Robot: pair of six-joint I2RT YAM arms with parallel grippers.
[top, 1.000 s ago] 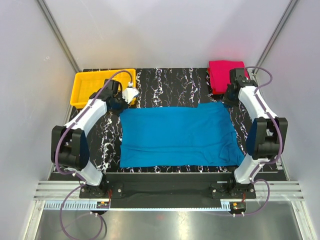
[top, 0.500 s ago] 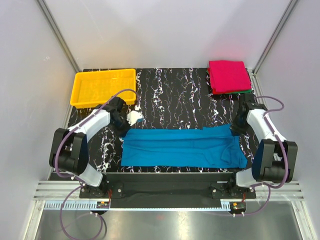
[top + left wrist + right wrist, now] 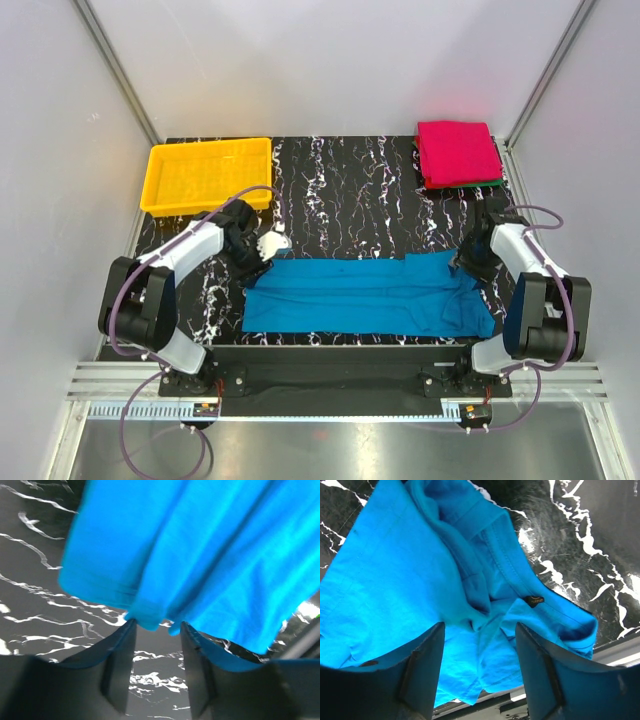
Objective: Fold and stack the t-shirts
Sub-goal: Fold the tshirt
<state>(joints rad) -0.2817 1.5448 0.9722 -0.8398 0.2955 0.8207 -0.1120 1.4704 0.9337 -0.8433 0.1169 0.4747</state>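
Observation:
The teal-blue t-shirt (image 3: 365,295) lies folded in half as a long band near the table's front edge. My left gripper (image 3: 262,258) is at its far left corner. In the left wrist view that gripper (image 3: 156,630) stands open, the cloth's hem (image 3: 145,615) just beyond the fingertips and nothing between them. My right gripper (image 3: 463,262) hovers over the far right corner. It (image 3: 479,630) is open above rumpled teal cloth (image 3: 420,580). A folded magenta-pink t-shirt (image 3: 458,150) rests on a dark green one (image 3: 492,182) at the back right.
A yellow plastic tray (image 3: 160,185) stands at the back left. Black marbled tabletop (image 3: 350,185) lies between the tray and the folded stack. Grey walls enclose both sides and the back.
Both grippers drew the teal shirt's far edge toward the front, folding it in half. Both then opened and let go of the cloth.

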